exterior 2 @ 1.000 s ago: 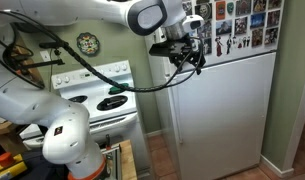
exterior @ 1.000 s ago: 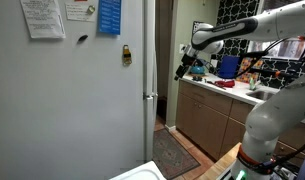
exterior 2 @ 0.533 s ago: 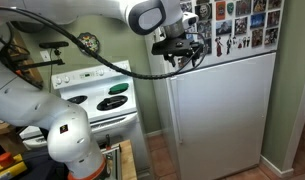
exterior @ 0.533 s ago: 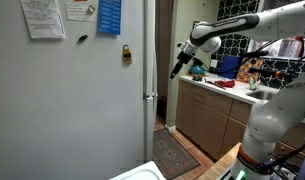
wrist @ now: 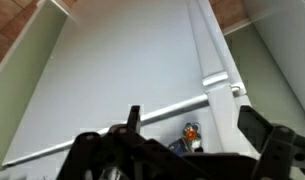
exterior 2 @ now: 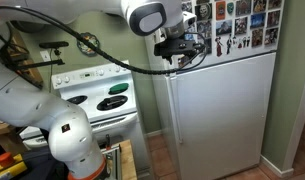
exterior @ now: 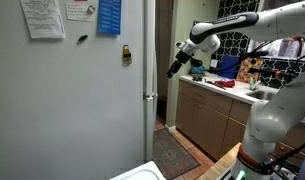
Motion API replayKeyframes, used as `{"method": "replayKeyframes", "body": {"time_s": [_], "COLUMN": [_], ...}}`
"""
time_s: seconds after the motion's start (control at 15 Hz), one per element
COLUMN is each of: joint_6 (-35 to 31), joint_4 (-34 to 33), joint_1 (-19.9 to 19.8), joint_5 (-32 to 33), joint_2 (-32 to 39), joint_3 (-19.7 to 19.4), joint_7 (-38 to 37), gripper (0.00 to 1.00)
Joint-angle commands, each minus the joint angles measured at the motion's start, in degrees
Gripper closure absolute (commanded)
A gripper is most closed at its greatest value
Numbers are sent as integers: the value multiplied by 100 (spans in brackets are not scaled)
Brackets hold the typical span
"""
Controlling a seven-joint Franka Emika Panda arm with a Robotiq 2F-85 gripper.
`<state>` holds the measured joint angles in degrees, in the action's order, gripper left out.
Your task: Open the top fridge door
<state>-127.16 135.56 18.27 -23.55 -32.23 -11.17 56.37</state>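
The white fridge stands at the left in an exterior view [exterior: 82, 110] and at the right in an exterior view [exterior 2: 222, 110]. Its top door [exterior 2: 237, 25] is covered with photos and magnets and is closed. The door edge with the seam between top and bottom doors shows as a strip [exterior: 150, 95], also in the wrist view [wrist: 218, 80]. My gripper [exterior: 176, 66] hovers in the air beside that edge, at the fridge's corner near the seam [exterior 2: 182, 50]. In the wrist view its fingers [wrist: 190, 113] are spread and empty.
Papers, a blue card and a yellow magnet [exterior: 126, 55] hang on the fridge's side; a different magnet shows in the wrist view [wrist: 190, 133]. A kitchen counter with clutter [exterior: 227, 95] lies behind the arm. A white stove [exterior 2: 97, 100] stands next to the fridge.
The gripper has moved a little up and closer to the fridge's edge. The fridge door has not moved.
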Motion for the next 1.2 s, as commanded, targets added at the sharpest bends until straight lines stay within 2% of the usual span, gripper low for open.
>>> {"method": "replayKeyframes", "body": {"time_s": [0.0,0.27,0.53,0.8,0.87,1.13], "joint_6": [1,329,928,1307,1261,1333], "joint_4": [13,-56,-109,-131,-86,-94], "joint_1": [343,451,182,-272,-457,-599], "joint_5": [-990,-2174,-3027,-3463,-3392,-3493], "joint_2": [-70,32,197,363,274,344], "joint_3": [-248,-333,-186,41,247,315], "joint_7": [1079,2300,3430,3919,3691,3837], "gripper": [0,0,0,0,0,0]}}
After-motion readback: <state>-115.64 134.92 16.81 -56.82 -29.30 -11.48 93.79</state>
